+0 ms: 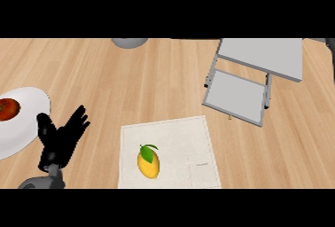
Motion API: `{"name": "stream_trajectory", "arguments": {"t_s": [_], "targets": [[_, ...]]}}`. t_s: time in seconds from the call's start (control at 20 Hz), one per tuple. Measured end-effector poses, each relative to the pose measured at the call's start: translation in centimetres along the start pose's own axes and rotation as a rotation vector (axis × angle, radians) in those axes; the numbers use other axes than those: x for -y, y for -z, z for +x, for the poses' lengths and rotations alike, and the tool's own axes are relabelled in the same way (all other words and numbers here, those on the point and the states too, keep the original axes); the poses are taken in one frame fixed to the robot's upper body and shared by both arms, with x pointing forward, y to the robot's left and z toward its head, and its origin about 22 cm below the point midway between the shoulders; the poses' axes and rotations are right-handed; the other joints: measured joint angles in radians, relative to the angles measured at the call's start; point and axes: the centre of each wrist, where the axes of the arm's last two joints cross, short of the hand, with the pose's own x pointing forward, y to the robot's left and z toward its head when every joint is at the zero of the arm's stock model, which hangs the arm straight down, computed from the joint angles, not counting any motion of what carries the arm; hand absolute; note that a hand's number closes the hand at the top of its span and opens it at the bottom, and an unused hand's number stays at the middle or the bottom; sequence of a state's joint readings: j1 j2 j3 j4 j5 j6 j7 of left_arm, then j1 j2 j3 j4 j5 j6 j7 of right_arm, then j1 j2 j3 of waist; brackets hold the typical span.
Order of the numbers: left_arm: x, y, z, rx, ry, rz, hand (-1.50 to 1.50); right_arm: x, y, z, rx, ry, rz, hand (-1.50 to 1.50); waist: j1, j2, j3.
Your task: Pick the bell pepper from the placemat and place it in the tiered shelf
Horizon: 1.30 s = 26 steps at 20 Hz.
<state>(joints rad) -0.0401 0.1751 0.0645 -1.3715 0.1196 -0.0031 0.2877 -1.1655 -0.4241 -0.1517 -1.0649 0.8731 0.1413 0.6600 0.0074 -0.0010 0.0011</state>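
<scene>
Yellow-orange bell pepper (149, 162) with a green stem, elongated in shape, lies on a pale cream rectangular cloth placemat (171, 153) near the front of a light wood-grain worktop (131, 84). A faint patch (200, 165) on the placemat's right part may be a label, but nothing on it can be read. Beyond the placemat to the right stands a grey metal tiered shelf (239, 95), its two flat levels stepping away toward the far edge, well apart from the pepper. The robot's black left hand (60, 139) shows at the left, fingers straight and spread upward, holding nothing, just beside a white round plate (29, 119) carrying a red tomato (6, 108). A grey rounded object (129, 42) sits at the far edge.
</scene>
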Motion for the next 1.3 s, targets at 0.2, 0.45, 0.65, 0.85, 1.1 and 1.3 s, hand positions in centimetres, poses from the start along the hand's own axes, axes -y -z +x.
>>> {"name": "stream_trajectory", "arguments": {"t_s": [0.2, 0.45, 0.65, 0.85, 1.1, 1.3], "targets": [[0.0, 0.0, 0.1, 0.0, 0.0, 0.0, 0.0, 0.4, 0.5, -0.3, -0.058, 0.136, -0.061, -1.5, 0.004, 0.002, 0.001], [-0.2, 0.0, 0.0, 0.0, -0.002, 0.011, 0.0, 1.0, 0.6, -1.0, -0.097, 0.305, -0.112, -1.5, 0.002, 0.0, 0.001], [-0.4, -0.1, -0.1, 0.002, 0.001, 0.011, 0.0, 1.9, 0.7, -1.0, -0.11, 0.466, -0.145, -1.5, 0.002, 0.0, 0.001], [0.2, -0.1, -0.1, 0.004, -0.007, 0.009, 0.0, 2.5, 0.6, -1.6, -0.121, 0.61, -0.186, -1.5, 0.0, 0.0, 0.001], [0.2, 0.0, 0.1, -0.001, -0.006, 0.01, 0.0, 5.2, 0.9, -2.6, -0.163, 0.697, -0.311, -1.5, -0.002, 0.0, 0.0], [-0.4, -0.3, 0.3, -0.01, -0.008, 0.013, 0.0, 8.0, 1.0, -4.9, -0.233, 0.694, -0.433, -1.5, -0.008, -0.002, -0.001]]}}
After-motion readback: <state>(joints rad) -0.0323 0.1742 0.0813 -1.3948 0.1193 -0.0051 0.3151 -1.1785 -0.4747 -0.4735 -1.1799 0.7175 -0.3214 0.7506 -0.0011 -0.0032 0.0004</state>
